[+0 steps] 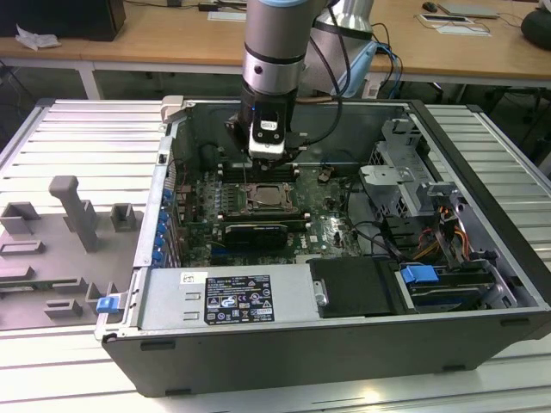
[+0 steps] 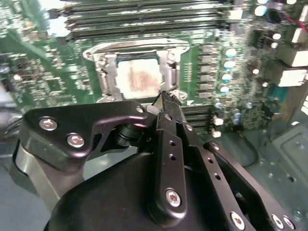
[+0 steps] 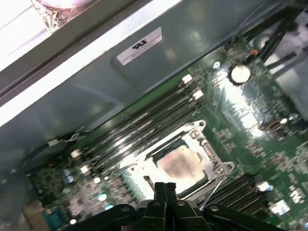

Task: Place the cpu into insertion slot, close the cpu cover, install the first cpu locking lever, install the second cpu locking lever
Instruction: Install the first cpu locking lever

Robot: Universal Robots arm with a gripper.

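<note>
Hovering the gripper (image 3: 165,187) just above the insertion slot (image 1: 272,198), at the slot's nearest edge, fingertips (image 3: 170,191) pinched together and carrying nothing.

Just past the tips, finding the cpu (image 2: 137,78) lying flat inside the slot, pale top up, in both wrist views. Finding the cpu cover (image 2: 109,77) lying down over the slot, framing the chip through its window and seemingly closed.

Spotting a thin wire locking lever (image 3: 214,188) slanting up and out from the slot's side, apparently not yet latched. Unable to tell how the other lever is sitting.

Further out, picking up the long black memory slots (image 3: 139,122) running just beside the slot, then the grey case wall (image 3: 96,86) well beyond the slot.

Judging the hazards from here:
- **Slipping:** risking a slide off that thin, springy wire when pushing with closed tips, and so jabbing the green board or the small parts crowding the slot.
- **Springing back:** risking the lever snapping upward if released before hooking under its catch.
- **Forcing:** risking bent contacts or a stressed chip by clamping down on a cover not fully seated, or on a chip resting slightly askew in the slot.
- **Descending too steeply:** risking a knock against the cover itself.
</note>
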